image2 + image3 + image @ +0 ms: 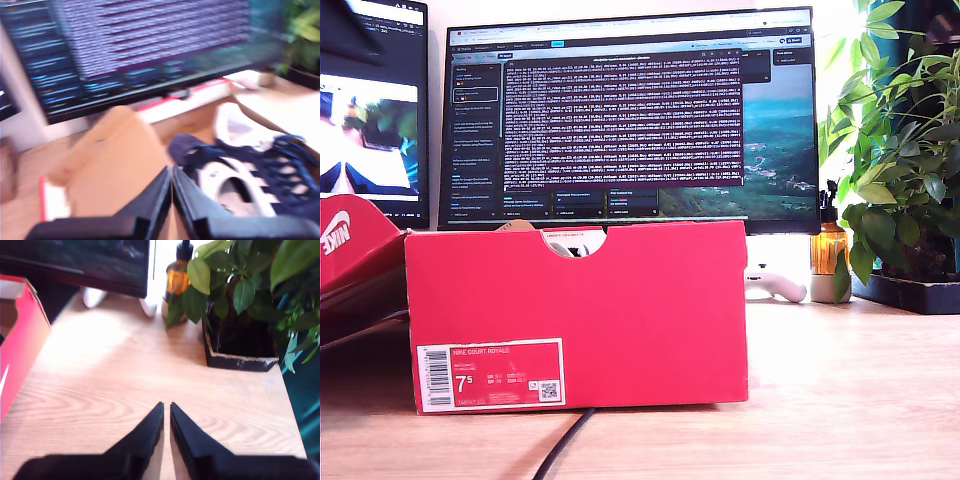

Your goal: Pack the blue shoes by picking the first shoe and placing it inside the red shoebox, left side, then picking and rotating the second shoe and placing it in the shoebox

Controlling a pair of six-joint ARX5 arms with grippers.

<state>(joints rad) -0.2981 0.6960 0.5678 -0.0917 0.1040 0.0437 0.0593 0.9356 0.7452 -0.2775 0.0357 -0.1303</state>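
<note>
Inside the shoebox (115, 165), a blue shoe (250, 170) lay against the brown inner wall, its white stripes and navy laces facing up, and your first hand (171, 182) hung just above it with its tips together, clamped on nothing. That view was smeared, so you could not tell whether a second shoe lay in there as well, or exactly how the shoe sat against the wall. From the exterior view the box (575, 310) stood near the front edge of the desk (840, 390), its notch and label facing the camera, the shoes hidden behind its wall. Your second hand (166, 412) was also closed and empty, over bare desk (150, 375) between the box's red side (20, 350) and the planter (240, 347) toward the back edge.

By the look of it, the first shoe was already in. For the next pick you would do well to:

- lift the first hand straight up clear of the rim
- open the tips fully before coming down on a shoe
- turn the shoe in the air, above the box wall
</note>
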